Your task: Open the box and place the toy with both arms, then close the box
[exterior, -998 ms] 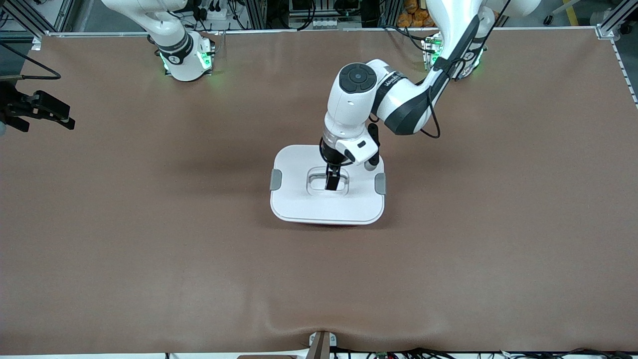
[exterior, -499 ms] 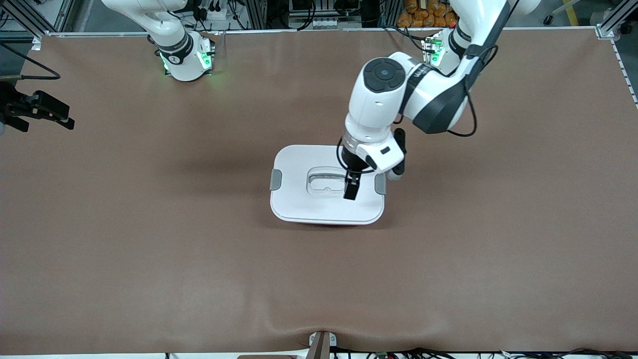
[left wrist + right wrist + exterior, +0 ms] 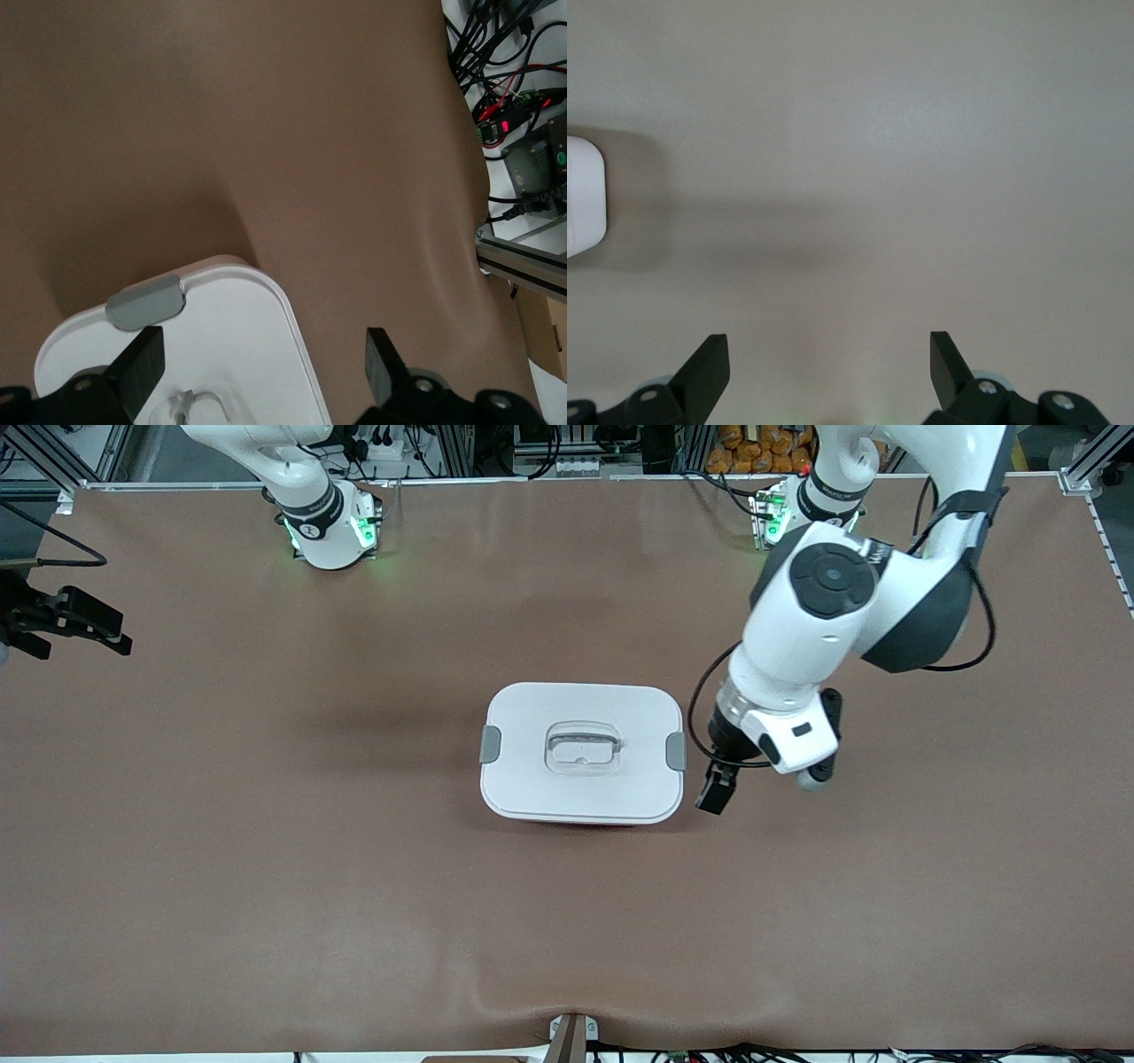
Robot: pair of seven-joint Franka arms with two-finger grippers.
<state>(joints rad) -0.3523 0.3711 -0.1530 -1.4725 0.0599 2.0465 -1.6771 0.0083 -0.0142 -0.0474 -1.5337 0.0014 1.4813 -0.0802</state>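
I see the box (image 3: 582, 753) at the centre of the front frame, resting on the brown surface (image 3: 266, 850). Its white lid (image 3: 532, 788) is seated flat on top, and a thin strip of pink tub shows along the lower edge. The recessed clear handle (image 3: 582, 747) lies in the middle of the lid. One grey clip (image 3: 490, 744) sits on the lid's edge toward the right arm's end of the surface, the other clip (image 3: 676, 751) on the edge toward the left arm's end. I cannot see the toy in any view.

The left hand (image 3: 716, 790) hangs just beside the box, right of centre in the front frame, over bare surface, apart from the lid. Its fingers (image 3: 142, 367) stand apart with nothing between them. In the left wrist view, one corner of the lid and a grey clip appear low in the frame, with cables and electronics (image 3: 523, 133) in the upper right corner.

The right arm waits. Its hand (image 3: 66, 622) shows at the far left edge of the front frame. Its fingers (image 3: 709, 363) are spread and empty over plain surface, and a white corner of the box shows at the left edge of the right wrist view.
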